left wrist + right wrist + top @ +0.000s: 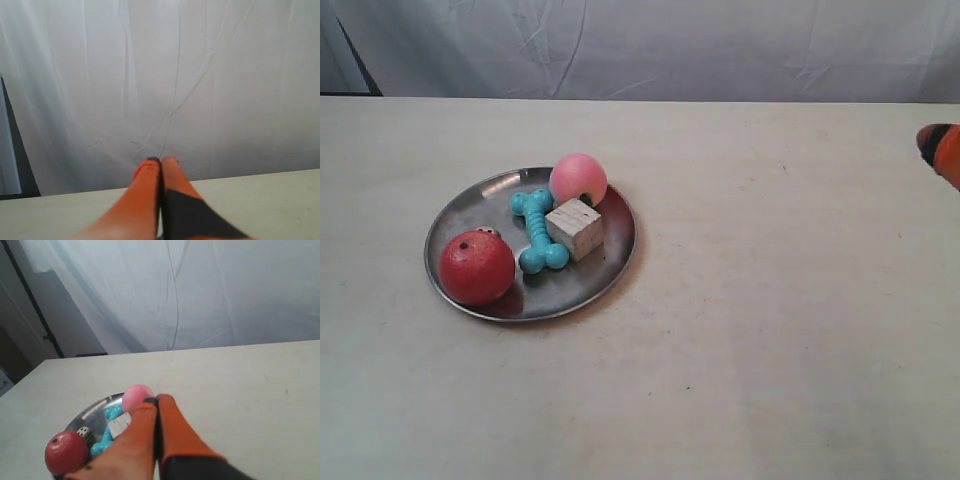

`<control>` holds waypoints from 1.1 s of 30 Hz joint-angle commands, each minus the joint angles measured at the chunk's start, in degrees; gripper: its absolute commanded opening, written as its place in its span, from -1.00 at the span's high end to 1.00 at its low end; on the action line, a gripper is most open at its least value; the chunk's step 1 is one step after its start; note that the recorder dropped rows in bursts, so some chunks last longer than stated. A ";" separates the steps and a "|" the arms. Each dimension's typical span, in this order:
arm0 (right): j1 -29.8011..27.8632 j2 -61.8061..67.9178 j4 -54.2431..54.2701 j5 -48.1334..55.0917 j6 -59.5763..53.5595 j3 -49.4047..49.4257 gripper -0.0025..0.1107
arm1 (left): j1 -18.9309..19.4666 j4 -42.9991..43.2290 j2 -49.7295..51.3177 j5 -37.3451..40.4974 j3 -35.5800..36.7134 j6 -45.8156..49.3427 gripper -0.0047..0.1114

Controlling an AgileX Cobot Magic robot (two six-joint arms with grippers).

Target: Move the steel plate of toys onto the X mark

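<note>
The steel plate (470,205) lies on the cream table at the left of the exterior view. It holds a red ball (477,267), a pink ball (578,179), a teal bone (536,230), a wooden cube (575,228) and a small die (486,233) behind the red ball. My right gripper (158,399) is shut and empty, hovering short of the plate (95,412), which shows the pink ball (136,396) and die (85,434). My left gripper (161,160) is shut and empty, facing the curtain. I cannot make out the X mark.
A white curtain (650,45) hangs behind the table's far edge. An orange fingertip (942,148) of the arm at the exterior view's right pokes in at that edge, well away from the plate. Bare cream tabletop (770,300) stretches to the plate's right.
</note>
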 commanded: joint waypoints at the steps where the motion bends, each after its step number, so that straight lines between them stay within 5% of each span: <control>1: -4.38 -7.97 0.25 -2.83 -0.19 6.47 0.95 | -0.14 1.26 -0.27 0.08 0.13 0.20 0.92; 9: -12.67 -28.38 0.25 -4.33 -0.19 22.45 0.95 | -0.14 0.84 -0.27 -4.97 3.34 0.20 0.92; 33: -13.61 -29.63 1.14 -1.39 -0.19 22.85 0.95 | -0.14 -2.54 -0.27 -5.13 3.92 0.20 0.92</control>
